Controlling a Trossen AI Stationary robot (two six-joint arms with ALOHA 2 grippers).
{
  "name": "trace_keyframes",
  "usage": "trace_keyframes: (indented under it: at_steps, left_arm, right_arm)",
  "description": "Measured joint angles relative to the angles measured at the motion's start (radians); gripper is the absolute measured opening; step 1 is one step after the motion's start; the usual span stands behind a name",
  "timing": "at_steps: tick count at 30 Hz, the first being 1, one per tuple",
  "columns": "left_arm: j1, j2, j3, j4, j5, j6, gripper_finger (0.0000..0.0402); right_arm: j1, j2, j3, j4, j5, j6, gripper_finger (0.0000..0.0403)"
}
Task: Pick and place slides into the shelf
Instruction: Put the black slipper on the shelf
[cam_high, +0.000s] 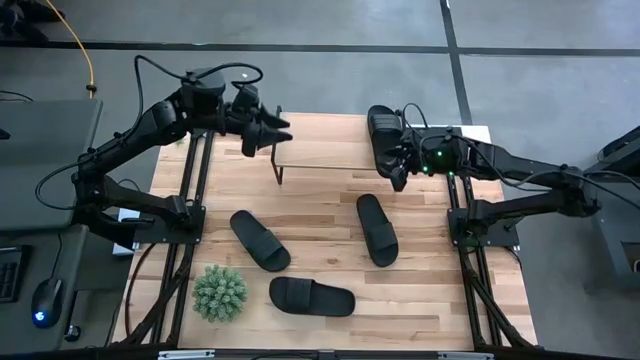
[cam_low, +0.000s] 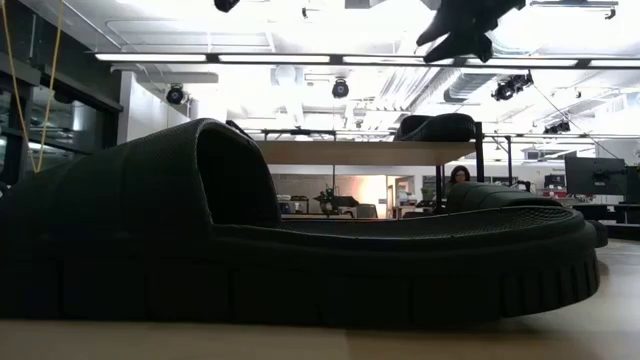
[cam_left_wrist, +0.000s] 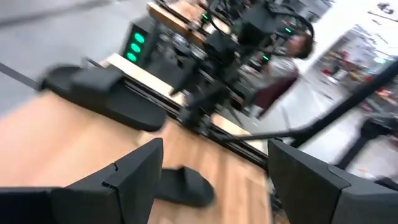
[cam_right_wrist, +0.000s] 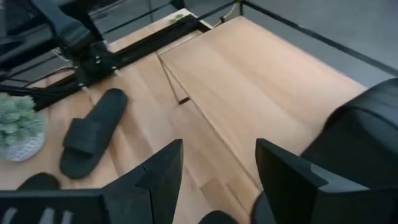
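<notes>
One slide (cam_high: 384, 136) lies on the shelf (cam_high: 325, 154); three slides rest on the table (cam_high: 420, 300).

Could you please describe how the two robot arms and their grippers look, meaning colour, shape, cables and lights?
Both arms are dark, nearly black, built of jointed segments with black cables looping along them. The left gripper and the right gripper each end in two flat, angular dark fingers. Small green lights glow near the right arm's wrist. No other markings are readable.

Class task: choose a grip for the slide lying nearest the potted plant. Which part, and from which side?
Grip the wide strap of that slide from straight above. It lies flat, sole down, lengthwise across the table, so the raised strap is likely the easiest part for two fingers to close on.
</notes>
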Motion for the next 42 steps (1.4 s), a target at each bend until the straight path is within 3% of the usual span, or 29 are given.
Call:
trace_keyframes:
  at_steps: [5,19,24,33,42]
  left_arm:
    - [0.000,0.000,0.000,-0.049,0.083,-0.049,0.0271]
    - [-0.001,0.000,0.000,-0.094,0.187,-0.150,0.0271]
    - [-0.024,0.000,-0.005,-0.105,0.177,-0.174,0.0271]
    - [-0.153,0.003,-0.041,-0.104,0.067,-0.192,0.0271]
    - [-0.260,0.007,-0.044,-0.104,-0.011,-0.215,0.0271]
  right_arm:
    - [0.040,0.000,0.000,0.007,-0.038,0.001,0.0193]
    - [0.111,0.000,0.000,0.013,-0.230,0.003,0.0193]
    - [0.149,0.000,0.000,0.014,-0.252,0.001,0.0193]
    - [0.229,0.000,0.000,0.014,-0.252,-0.069,0.0193]
    - [0.305,0.010,-0.009,0.032,-0.116,-0.055,0.0193]
